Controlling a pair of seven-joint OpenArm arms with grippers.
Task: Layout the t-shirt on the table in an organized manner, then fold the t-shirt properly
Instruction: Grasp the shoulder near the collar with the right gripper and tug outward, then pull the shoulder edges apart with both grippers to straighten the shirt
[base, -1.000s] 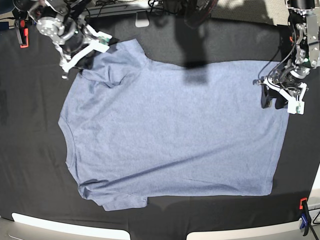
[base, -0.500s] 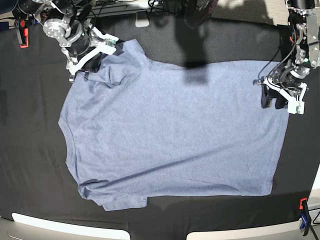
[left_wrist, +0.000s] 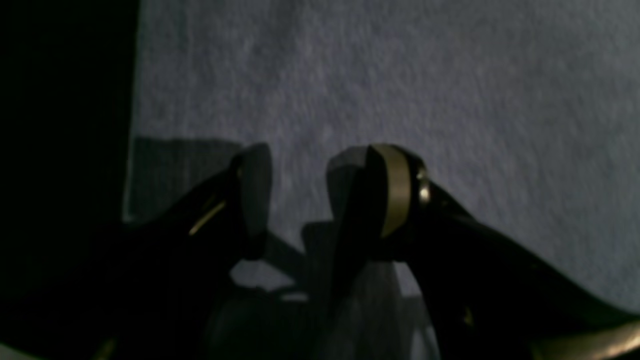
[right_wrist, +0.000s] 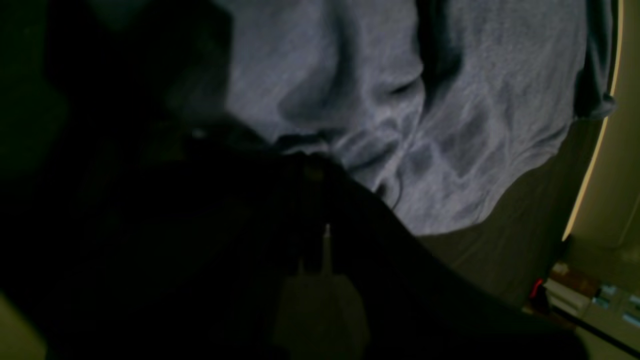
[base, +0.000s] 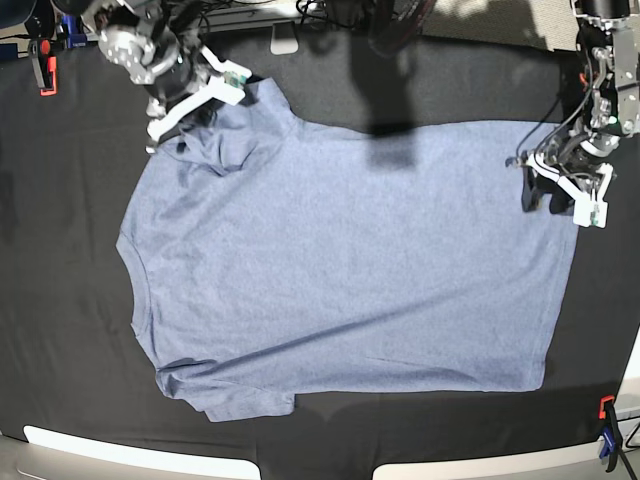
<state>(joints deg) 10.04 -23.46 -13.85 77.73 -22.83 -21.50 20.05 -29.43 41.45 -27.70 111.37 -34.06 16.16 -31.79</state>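
Note:
The blue-grey t-shirt (base: 340, 260) lies spread on the black table (base: 60, 250), plain side up, neck to the left. Its upper-left sleeve (base: 225, 130) is creased; the wrinkled sleeve also shows in the right wrist view (right_wrist: 450, 130). My right gripper (base: 190, 110) hangs over that sleeve's edge; its dark silhouette hides its jaws in the wrist view. My left gripper (base: 540, 198) sits at the shirt's upper-right hem corner, its jaws apart. In the left wrist view the left gripper (left_wrist: 300, 190) stands over flat shirt cloth (left_wrist: 450, 100) with nothing between the fingers (left_wrist: 255, 190).
Orange-and-blue clamps sit at the table's upper-left edge (base: 45, 65) and lower-right edge (base: 607, 425). A dark shadow (base: 392, 150) falls across the shirt's top edge. Pale surfaces (base: 130, 455) border the table's near side.
My right gripper has moved right and slightly up along the upper-left sleeve. The left gripper and the body of the shirt have stayed in place.

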